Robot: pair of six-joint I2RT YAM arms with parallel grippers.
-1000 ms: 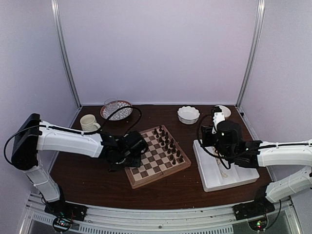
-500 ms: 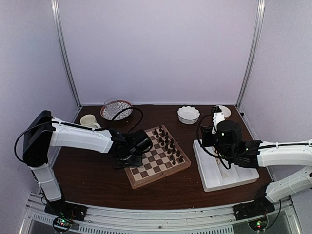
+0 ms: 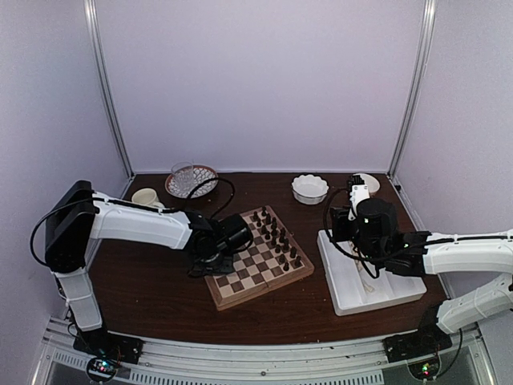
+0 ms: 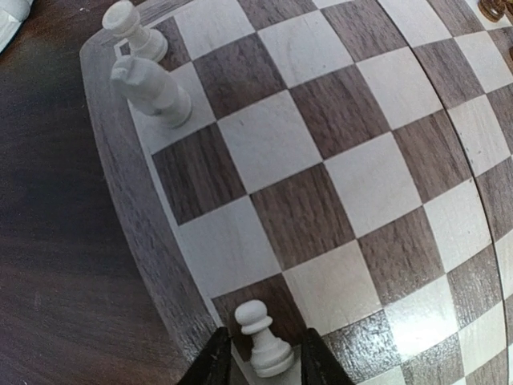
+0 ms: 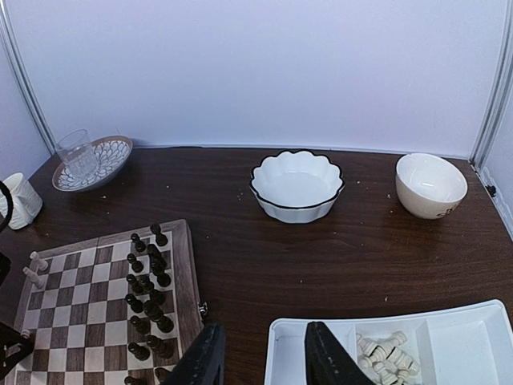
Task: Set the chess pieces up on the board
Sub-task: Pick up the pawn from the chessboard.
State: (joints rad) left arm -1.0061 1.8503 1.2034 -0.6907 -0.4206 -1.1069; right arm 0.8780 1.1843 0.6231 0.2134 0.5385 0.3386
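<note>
While the right gripper [image 5: 263, 329] is hanging over the far-left corner of the white tray [image 5: 473, 341] with its jaws apart and nothing between them, the left gripper [image 4: 264, 337] is reaching down at the left edge of the board [image 4: 128, 216]. Its two dark fingers [image 4: 218, 361] are standing one on each side of a cream pawn [image 4: 261, 345], just beside its base; whether they are pinching it or only flanking it I cannot tell. That pawn is standing upright on a dark square in the outermost row, right against the tan rim. Further along the same edge, toward the board's far-left corner, a cream knight [image 4: 152, 88] and a second cream pawn [image 4: 132, 32] are standing on neighbouring squares. Along the opposite, right edge, dark brown pieces [image 5: 148, 289] are standing in two rows. More cream pieces [image 5: 383, 353] are lying heaped in one compartment of the tray.
</note>
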